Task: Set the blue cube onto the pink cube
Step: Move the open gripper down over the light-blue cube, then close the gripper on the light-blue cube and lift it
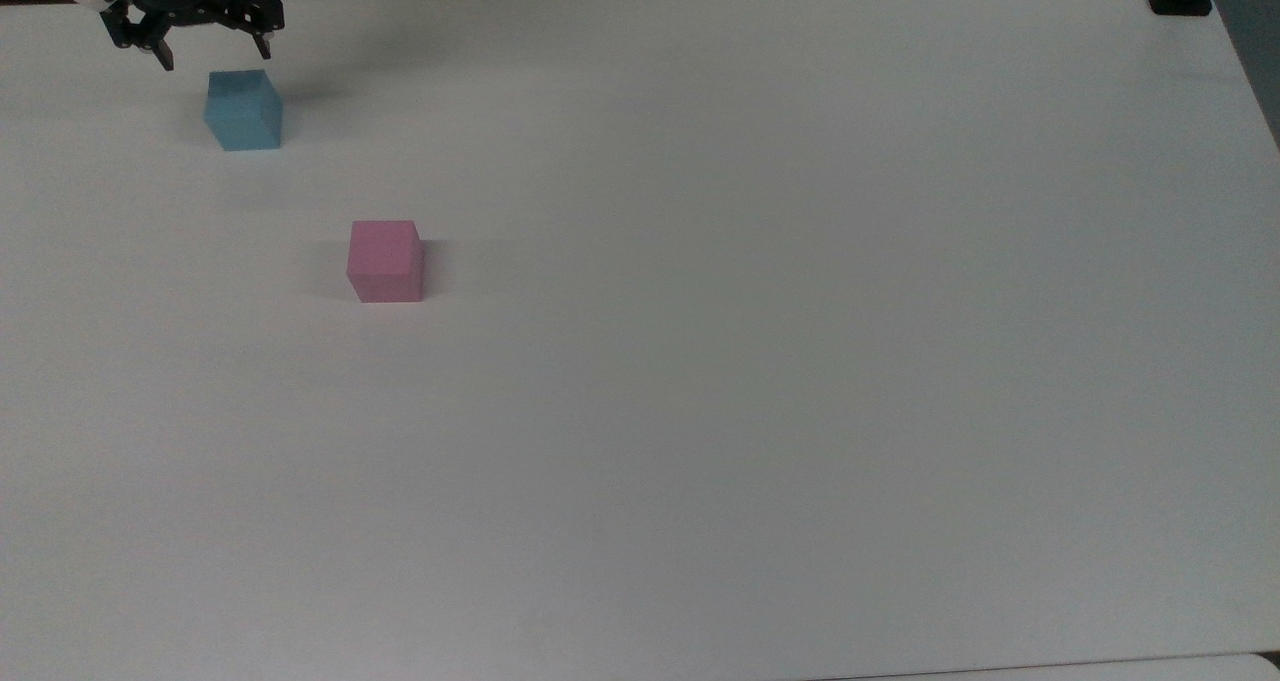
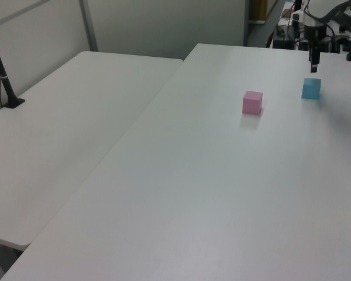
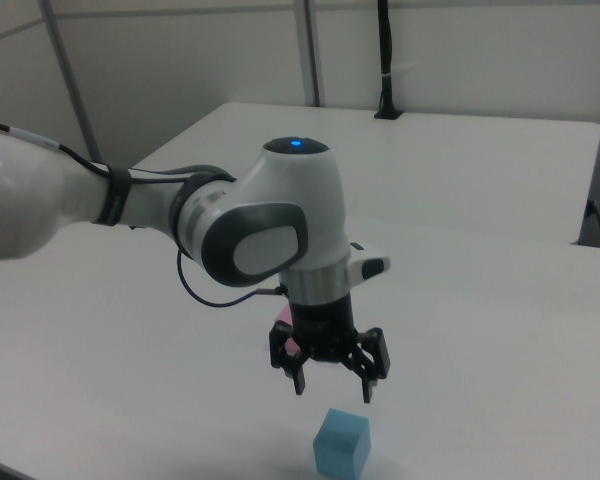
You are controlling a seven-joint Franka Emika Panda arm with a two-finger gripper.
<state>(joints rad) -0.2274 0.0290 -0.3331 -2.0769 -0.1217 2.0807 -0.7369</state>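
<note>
Blue cube (image 1: 243, 110) sits on table (image 1: 760, 361), toward top view's upper left corner. Pink cube (image 1: 385, 260) lies well apart from it, toward top view's lower right. You see gripper (image 1: 215, 47) hanging above blue cube, not touching, fingers spread. In left view, pink cube (image 2: 252, 102) left of blue cube (image 2: 311, 88).

No readable text, label, brand, number or sign anywhere. Blue cube (image 1: 243, 110) and pink cube (image 1: 385, 260): plain faces, unmarked. White table (image 1: 760, 361): bare surface, no print. Robot arm (image 3: 250, 230) casing: white and grey, a small blue light on top, no lettering legible.
</note>
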